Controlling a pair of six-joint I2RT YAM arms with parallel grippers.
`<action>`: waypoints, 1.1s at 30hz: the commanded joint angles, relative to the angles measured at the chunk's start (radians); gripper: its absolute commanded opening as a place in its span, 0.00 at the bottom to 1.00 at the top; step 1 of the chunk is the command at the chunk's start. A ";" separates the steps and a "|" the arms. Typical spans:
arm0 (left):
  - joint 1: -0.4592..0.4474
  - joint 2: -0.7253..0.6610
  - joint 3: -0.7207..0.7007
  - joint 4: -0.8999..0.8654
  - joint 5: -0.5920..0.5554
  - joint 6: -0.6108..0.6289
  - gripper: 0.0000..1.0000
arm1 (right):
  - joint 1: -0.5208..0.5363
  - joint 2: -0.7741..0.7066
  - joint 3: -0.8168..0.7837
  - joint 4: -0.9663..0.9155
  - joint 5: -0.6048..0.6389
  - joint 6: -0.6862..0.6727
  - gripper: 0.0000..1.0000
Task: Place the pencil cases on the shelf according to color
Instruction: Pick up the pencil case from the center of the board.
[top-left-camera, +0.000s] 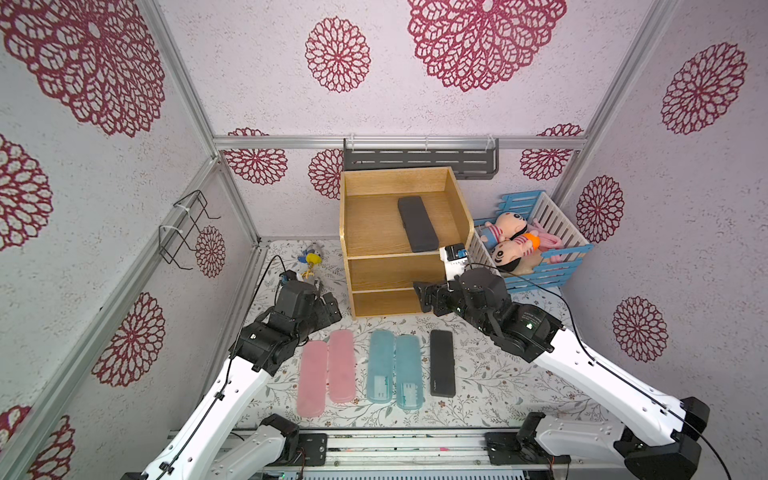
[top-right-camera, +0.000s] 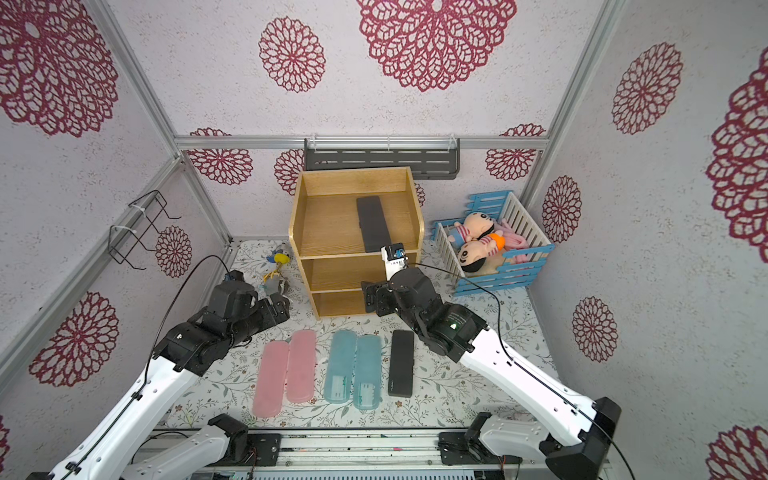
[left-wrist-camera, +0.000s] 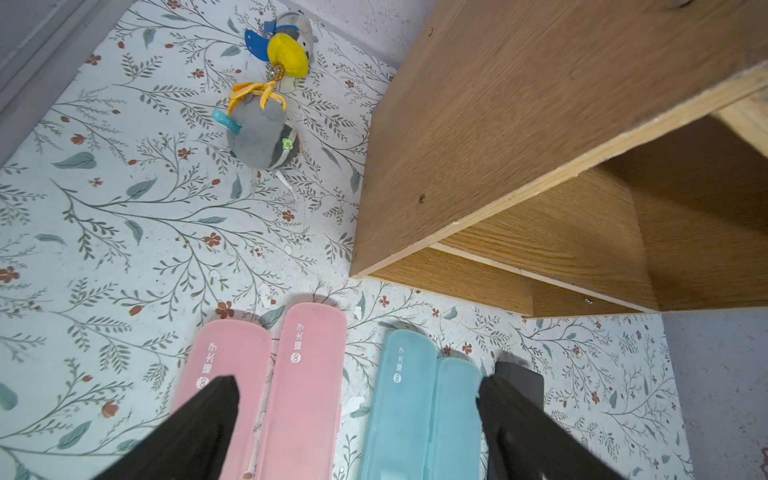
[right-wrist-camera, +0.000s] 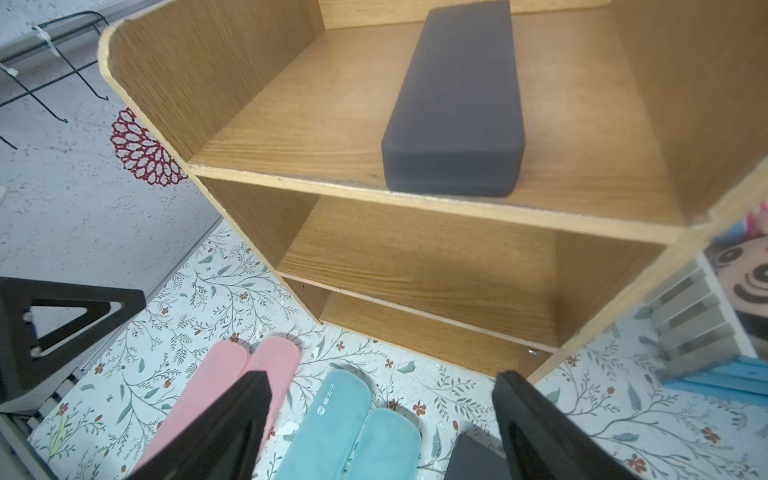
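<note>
A matte black case (top-left-camera: 417, 224) is lying on the grainy wooden shelf's (top-left-camera: 395, 272) top level, at the centre in a top view. Below it, frosted pink cases (top-left-camera: 342, 365), translucent teal cases (top-left-camera: 381, 365), both round-ended, and a second black case (top-left-camera: 442, 363) are lying in a row on the floral table (top-left-camera: 498, 374). The left gripper (left-wrist-camera: 359, 382) and right gripper (right-wrist-camera: 381, 376) are gaping wide, grasping nothing.

The floral tabletop (top-left-camera: 498, 374) bears the light-wood shelf (top-left-camera: 386, 254), a black pencil case (top-left-camera: 417, 224) on its top level. In front of the shelf lie two pink cases (top-left-camera: 341, 365), two teal cases (top-left-camera: 381, 365) and a second black case (top-left-camera: 441, 363).
</note>
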 joint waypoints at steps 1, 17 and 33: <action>-0.010 -0.020 -0.020 0.002 -0.069 0.021 0.97 | 0.007 -0.044 -0.076 0.095 0.007 0.065 0.91; -0.009 -0.131 -0.247 0.121 -0.150 0.059 0.97 | 0.042 -0.196 -0.522 0.012 0.025 0.355 0.91; -0.024 -0.048 -0.349 0.432 0.113 -0.016 0.97 | 0.105 0.009 -0.614 -0.015 -0.029 0.514 0.93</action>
